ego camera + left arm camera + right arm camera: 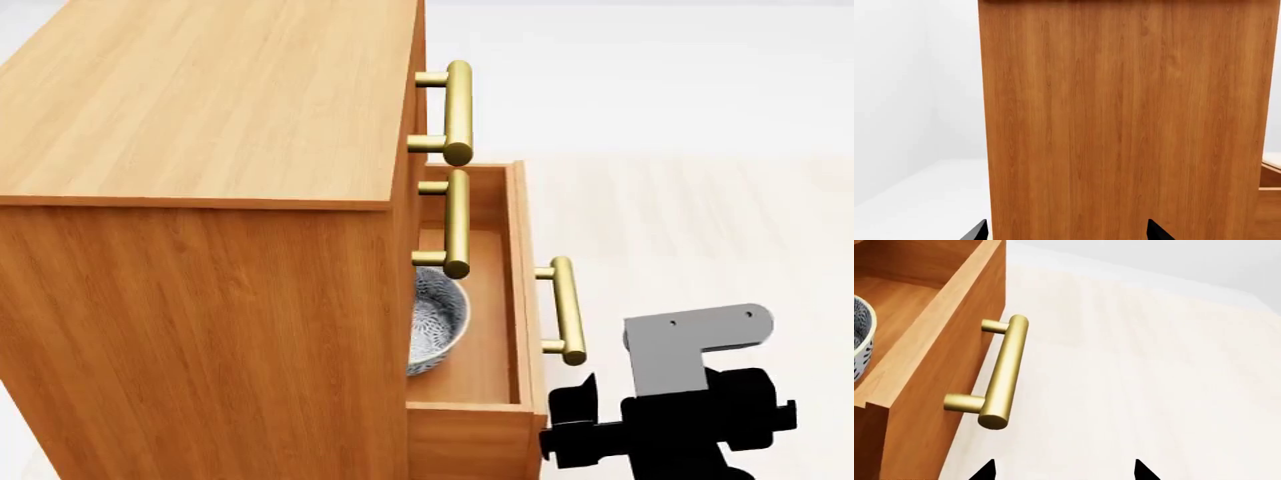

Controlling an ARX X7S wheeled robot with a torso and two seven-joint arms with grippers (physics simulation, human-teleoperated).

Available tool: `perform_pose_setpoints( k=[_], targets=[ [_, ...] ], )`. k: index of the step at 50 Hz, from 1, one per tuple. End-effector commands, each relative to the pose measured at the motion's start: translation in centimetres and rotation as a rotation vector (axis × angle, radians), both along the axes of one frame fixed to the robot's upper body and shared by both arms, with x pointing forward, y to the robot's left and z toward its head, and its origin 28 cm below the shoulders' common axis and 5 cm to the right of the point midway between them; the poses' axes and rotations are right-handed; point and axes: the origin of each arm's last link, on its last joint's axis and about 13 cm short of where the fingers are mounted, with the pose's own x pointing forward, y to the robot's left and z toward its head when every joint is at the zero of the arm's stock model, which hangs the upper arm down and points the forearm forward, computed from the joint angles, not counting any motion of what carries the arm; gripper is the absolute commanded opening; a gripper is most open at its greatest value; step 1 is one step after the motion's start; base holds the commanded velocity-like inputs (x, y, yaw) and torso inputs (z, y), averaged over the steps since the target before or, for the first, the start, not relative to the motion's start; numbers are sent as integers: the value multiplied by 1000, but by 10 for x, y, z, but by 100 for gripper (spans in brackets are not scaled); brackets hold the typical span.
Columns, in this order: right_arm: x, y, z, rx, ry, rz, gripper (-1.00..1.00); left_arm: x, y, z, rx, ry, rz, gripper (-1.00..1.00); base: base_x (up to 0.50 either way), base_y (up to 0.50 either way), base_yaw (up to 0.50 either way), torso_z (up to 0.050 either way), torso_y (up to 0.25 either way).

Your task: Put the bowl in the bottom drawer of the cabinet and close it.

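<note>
I see the white, lace-patterned bowl (435, 320) sitting inside the pulled-out bottom drawer (514, 300) of the wood-grain cabinet (200, 200); its cylindrical brass handle (1002, 374) gleams. Right gripper (1064, 471) and left gripper (1066, 231) both gape, holding nothing.

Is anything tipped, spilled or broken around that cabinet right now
Nothing looks damaged or spilled. The bowl sits upright inside the bottom drawer, partly under the cabinet body. The only thing unfinished is that drawer, which stands pulled out while the two above are shut. The right claw is open beside its brass handle, not touching.
</note>
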Motion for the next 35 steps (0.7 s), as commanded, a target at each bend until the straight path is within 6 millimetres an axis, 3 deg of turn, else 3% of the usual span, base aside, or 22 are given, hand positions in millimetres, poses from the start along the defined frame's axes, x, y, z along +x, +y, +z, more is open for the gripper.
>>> perform_pose_setpoints(
  k=[1,35],
  targets=[
    [7,13,11,26,-5,65,100,-1,0,0,-16,-7,1,100,0,0,0,0,0],
    [7,32,10,57,-4,112,100,0,0,0,-26,-9,10,100,0,0,0,0,0]
  ],
)
